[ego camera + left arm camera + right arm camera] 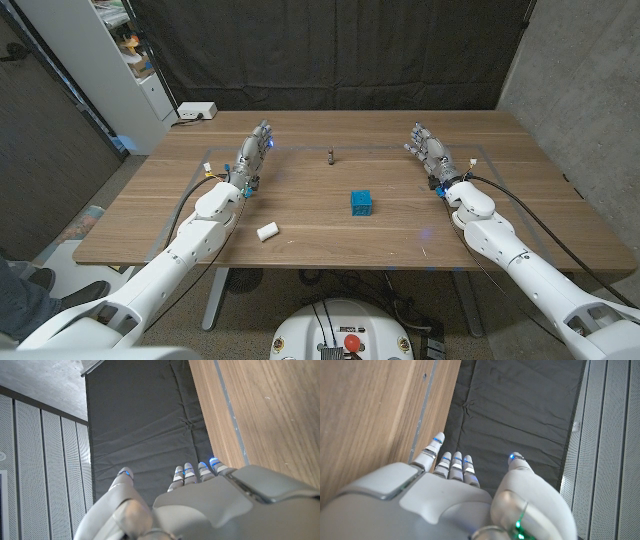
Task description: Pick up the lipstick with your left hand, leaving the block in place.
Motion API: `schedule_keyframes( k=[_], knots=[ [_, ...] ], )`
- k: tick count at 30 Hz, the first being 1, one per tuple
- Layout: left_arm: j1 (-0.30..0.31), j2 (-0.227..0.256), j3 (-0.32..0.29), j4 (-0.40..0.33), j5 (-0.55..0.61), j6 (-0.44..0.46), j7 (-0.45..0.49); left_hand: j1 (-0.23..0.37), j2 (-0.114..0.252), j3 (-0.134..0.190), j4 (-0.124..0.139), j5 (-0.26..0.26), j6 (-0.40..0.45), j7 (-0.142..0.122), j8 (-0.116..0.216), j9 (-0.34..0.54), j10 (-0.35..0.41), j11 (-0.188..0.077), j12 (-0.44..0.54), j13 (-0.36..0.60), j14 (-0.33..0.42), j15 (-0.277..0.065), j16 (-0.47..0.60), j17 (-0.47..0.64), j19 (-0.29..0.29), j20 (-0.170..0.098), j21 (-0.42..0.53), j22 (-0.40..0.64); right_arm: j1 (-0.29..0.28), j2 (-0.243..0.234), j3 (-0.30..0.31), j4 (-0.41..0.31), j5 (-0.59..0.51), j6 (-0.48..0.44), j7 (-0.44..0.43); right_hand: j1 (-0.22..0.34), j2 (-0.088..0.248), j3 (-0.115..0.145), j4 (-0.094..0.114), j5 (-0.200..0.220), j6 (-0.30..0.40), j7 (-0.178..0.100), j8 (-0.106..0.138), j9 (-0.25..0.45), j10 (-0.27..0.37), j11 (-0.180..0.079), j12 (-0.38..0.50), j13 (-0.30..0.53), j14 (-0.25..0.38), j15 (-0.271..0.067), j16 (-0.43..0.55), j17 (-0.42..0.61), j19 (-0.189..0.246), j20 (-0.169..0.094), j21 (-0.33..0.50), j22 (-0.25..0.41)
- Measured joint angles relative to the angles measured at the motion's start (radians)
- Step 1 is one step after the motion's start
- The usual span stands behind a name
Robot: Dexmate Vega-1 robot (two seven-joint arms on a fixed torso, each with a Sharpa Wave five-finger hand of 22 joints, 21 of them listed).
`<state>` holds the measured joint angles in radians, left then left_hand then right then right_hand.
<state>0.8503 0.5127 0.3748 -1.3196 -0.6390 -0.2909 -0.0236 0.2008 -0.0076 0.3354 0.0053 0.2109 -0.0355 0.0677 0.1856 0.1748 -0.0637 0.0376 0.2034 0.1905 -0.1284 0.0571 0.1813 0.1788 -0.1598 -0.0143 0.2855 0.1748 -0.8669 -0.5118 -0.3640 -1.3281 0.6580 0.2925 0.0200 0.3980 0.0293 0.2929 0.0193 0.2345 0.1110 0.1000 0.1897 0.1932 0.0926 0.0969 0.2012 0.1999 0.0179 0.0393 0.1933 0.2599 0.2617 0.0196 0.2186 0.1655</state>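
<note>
Robot hand on each arm waits empty at the far sides of the desk; the lipstick stands untouched between them.

Left robot hand (255,152) sits at the upper left of the head view, fingers extended and loosely apart, holding nothing; the right robot hand (428,150) mirrors it at the upper right, also empty with fingers spread. Small and dark, the lipstick (331,155) stands upright near the upper middle of the frame, well apart from both hands, closer to the left one's reach. Nearer the centre, lower in the frame, sits the blue block (361,203), apart from the lipstick, so a reach from the left should not need to cross it. A small white cylinder (267,232) lies at lower left on the wooden desk (540,215). Judging from this, the approach has not begun.
</note>
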Motion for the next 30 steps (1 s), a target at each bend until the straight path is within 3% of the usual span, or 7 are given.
schedule_keyframes(
  k=[8,11,20,30],
  knots=[
    [0.003,0.003,0.002,-0.008,0.024,-0.014,0.02,0.016,0.008,0.009,-0.01,0.0,0.034,-0.009,0.011,0.0,-0.009,-0.002,0.0,0.003,-0.003,-0.003,0.0,-0.002,-0.009,0.02,-0.012,0.0,-0.002,0.0,0.001,-0.003,0.0,0.005,-0.001,0.0,0.0,0.0,0.0,0.0,0.0,0.0,0.0,0.0,0.0,0.0,0.0,0.0,0.0,0.0,0.0,0.0,0.0,0.0,0.0,0.0],
    [0.006,0.007,0.002,-0.015,0.038,-0.021,0.033,0.023,0.015,0.012,-0.018,0.0,0.05,-0.025,0.015,0.0,-0.013,0.002,0.0,0.003,-0.008,0.002,0.0,-0.002,-0.013,0.025,-0.019,0.0,-0.002,0.001,0.001,-0.003,0.0,0.007,-0.001,0.0,0.0,0.0,0.0,0.0,0.0,0.0,0.0,0.0,0.0,0.0,0.0,0.0,0.0,0.0,0.0,-0.004,0.0,0.0,0.0,0.0],
    [0.011,0.014,0.003,-0.027,0.072,-0.033,0.066,0.049,0.022,0.02,-0.034,0.0,0.066,-0.045,0.015,0.0,-0.021,0.0,0.0,0.003,-0.011,0.004,0.0,-0.002,-0.009,0.031,-0.027,0.0,-0.003,0.003,0.001,-0.002,0.0,0.011,-0.002,0.0,0.0,0.0,0.0,0.0,0.005,-0.005,0.0,-0.003,0.0,0.0,0.0,0.0,0.0,0.0,0.0,-0.005,0.0,0.0,-0.004,0.0],
    [0.011,0.019,0.004,-0.034,0.106,-0.041,0.095,0.061,0.026,0.023,-0.044,0.0,0.07,-0.049,0.015,0.0,-0.021,0.0,0.0,0.003,-0.018,0.003,0.0,-0.002,-0.009,0.031,-0.034,0.0,-0.004,0.003,0.003,-0.002,-0.001,0.013,-0.004,0.0,0.0,0.0,0.0,0.0,0.005,-0.005,0.0,-0.003,0.0,0.0,0.0,-0.002,0.0,0.0,0.0,-0.009,0.0,0.0,-0.008,0.0]
  ],
)
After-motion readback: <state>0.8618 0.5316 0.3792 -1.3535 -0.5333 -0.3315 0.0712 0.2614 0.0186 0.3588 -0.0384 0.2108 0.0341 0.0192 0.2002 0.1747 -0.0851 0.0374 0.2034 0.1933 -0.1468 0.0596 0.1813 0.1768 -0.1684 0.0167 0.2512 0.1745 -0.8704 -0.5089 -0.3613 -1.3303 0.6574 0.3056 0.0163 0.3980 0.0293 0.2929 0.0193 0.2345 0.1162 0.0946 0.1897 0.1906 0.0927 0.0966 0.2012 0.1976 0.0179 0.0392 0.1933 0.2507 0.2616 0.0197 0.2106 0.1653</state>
